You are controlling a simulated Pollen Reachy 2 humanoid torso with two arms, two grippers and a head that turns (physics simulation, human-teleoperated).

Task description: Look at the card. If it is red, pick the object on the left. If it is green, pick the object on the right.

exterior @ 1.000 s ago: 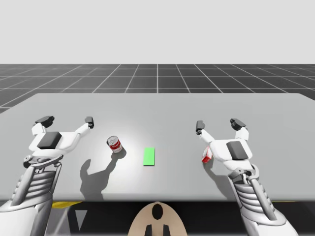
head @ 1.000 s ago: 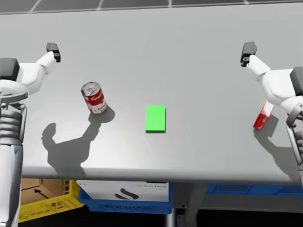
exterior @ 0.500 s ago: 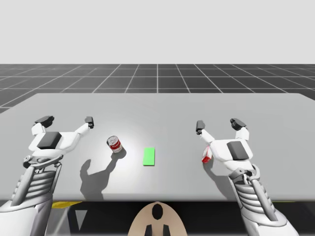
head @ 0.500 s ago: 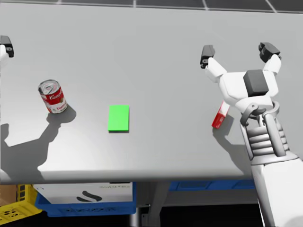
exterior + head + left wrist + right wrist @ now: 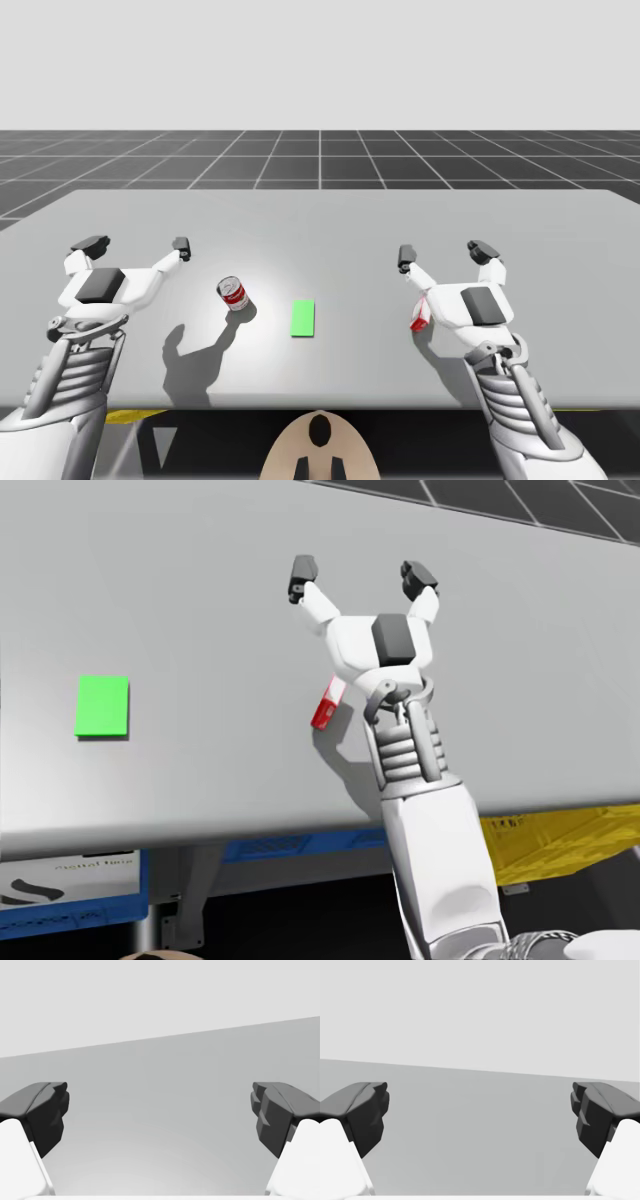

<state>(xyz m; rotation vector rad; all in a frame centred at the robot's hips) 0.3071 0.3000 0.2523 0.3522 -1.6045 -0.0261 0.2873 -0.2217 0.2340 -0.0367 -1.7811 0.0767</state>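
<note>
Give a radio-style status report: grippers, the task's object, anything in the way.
Left gripper open, empty. Right gripper open, empty. Card green: target red box, on table, partly hidden by right gripper. No obstacle seen.

A grey table [image 5: 320, 215] stands on dark gridded floor [image 5: 320, 155], blue crate [image 5: 290, 846] and yellow crate [image 5: 560, 832] beneath.

Card [image 5: 302, 318] on table [image 5: 320, 220] between can [image 5: 233, 294] at left and box [image 5: 418, 321] at right
</note>
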